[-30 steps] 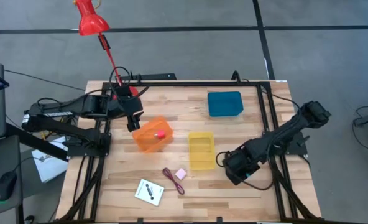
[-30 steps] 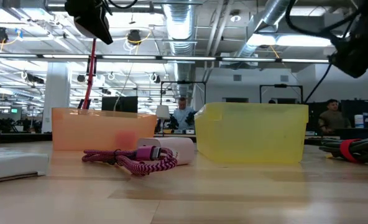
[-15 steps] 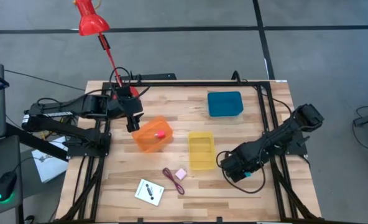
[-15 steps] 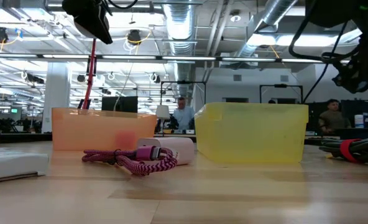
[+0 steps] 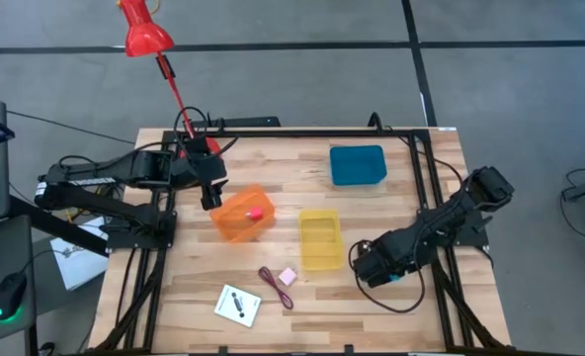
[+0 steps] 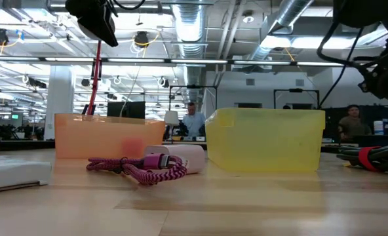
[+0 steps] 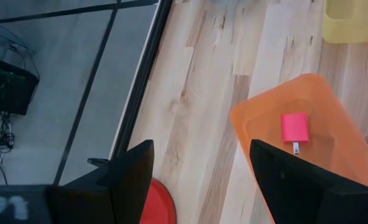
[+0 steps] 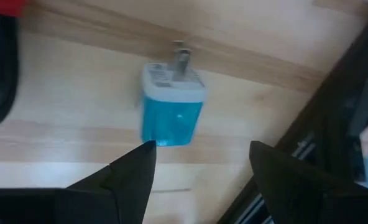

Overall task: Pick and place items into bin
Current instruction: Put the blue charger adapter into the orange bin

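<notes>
Tabletop (image 5: pixel 391 213) carries three bins: orange bin (image 5: pixel 241 215) near the left edge with one pink cube (image 5: pixel 255 212) already in it, empty-looking yellow bin (image 5: pixel 320 238) at centre, teal bin (image 5: pixel 358 164) toward the far right corner. Left out: one white card (image 5: pixel 237 305), one maroon cord (image 5: pixel 274 286) and one pale pink block (image 5: pixel 287 276) near the front edge, plus one blue-and-white cube (image 8: pixel 171 102) near the right edge, so roughly one of five done. Right hand (image 8: pixel 202 171) hovers spread and empty over that cube; left hand (image 7: pixel 201 168) hangs spread and empty over the orange bin's far left rim.
</notes>
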Motion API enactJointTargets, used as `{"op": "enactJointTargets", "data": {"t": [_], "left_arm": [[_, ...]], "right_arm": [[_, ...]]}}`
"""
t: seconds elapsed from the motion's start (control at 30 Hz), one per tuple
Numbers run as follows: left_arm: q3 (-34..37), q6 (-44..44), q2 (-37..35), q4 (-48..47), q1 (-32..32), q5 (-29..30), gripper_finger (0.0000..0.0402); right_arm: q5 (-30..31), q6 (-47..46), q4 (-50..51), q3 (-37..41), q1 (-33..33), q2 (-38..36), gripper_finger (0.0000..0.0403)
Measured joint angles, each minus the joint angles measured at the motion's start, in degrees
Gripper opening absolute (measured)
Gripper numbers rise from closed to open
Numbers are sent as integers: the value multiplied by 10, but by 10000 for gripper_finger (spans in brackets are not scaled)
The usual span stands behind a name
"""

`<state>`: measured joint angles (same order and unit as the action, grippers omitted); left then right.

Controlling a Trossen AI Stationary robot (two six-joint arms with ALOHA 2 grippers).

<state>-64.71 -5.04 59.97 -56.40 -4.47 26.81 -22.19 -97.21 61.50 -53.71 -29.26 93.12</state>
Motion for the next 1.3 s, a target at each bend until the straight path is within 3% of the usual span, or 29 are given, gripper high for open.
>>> {"op": "enactJointTargets", "data": {"t": [0.67,0.93,1.3], "left_arm": [[0,1,0,-3,0,0,256],[0,1,0,-7,0,1,256],[0,1,0,-7,0,1,256]], "right_arm": [[38,-54,-36,24,-5,-1,255],[44,-48,-135,57,-5,-1,255],[44,-49,-110,62,-5,-1,242]]}}
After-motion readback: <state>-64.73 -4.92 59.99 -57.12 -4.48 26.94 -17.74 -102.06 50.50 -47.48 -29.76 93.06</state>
